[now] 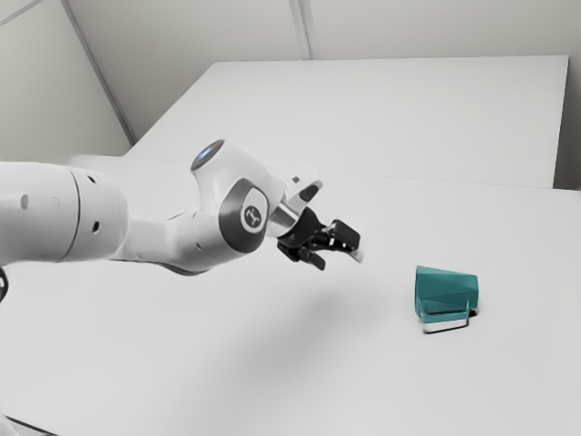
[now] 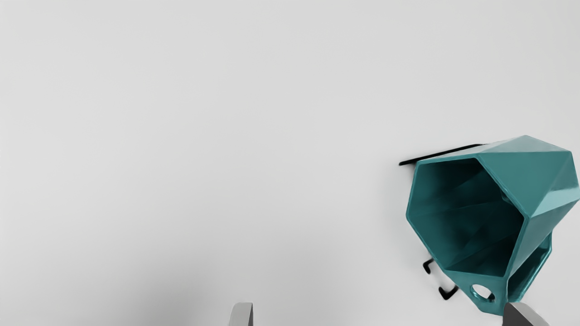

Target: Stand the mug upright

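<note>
Mug [image 1: 446,292] lies on its side on the tabletop [image 1: 136,363], ahead of the pincer [image 1: 338,260] and apart from it (mouth roughly facing it, too); the pincer is spread and empty, and the uprighting remains.

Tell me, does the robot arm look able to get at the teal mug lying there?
Probably, yes: the claw is open and empty, and nothing stands between it and the mug, lying on its side.

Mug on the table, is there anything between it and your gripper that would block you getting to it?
No, nothing visible stands between my open gripper and the mug, which lies on its side with its mouth facing toward the gripper.
</note>
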You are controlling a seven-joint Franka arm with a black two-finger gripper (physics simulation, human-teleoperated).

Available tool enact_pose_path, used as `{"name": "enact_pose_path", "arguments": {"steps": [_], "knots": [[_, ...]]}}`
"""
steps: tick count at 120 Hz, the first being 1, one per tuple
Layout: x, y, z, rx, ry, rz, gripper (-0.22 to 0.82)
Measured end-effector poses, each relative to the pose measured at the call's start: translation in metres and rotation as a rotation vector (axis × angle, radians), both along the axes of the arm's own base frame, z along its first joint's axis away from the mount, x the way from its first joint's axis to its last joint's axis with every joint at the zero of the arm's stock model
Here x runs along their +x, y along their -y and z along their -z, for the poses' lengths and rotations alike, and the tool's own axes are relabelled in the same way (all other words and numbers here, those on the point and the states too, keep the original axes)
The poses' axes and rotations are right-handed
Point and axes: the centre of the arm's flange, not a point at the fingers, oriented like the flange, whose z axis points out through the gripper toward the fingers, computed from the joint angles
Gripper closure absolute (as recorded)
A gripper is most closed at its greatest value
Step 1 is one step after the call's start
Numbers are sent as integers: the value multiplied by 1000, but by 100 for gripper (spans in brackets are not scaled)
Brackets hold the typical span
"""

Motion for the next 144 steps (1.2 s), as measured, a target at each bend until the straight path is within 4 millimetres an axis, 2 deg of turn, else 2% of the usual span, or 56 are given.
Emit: {"name": "enact_pose_path", "arguments": {"steps": [11, 29, 39, 53, 62, 80, 97, 111, 134, 144], "knots": [[-17, -5, 4, 0, -2, -12, 0], [-17, -4, 11, 8, 19, -30, 0], [-13, 17, 15, 11, 40, -14, 0], [10, 55, 21, 7, 78, 9, 0], [18, 73, 25, 2, 90, 19, 0], [16, 94, 35, -10, 97, 15, 0], [7, 117, 41, -27, 98, 18, 0], [2, 124, 49, -32, 92, 7, 0], [15, 136, 56, -42, 106, -6, 1], [13, 147, 56, -50, 112, 7, 3]]}}
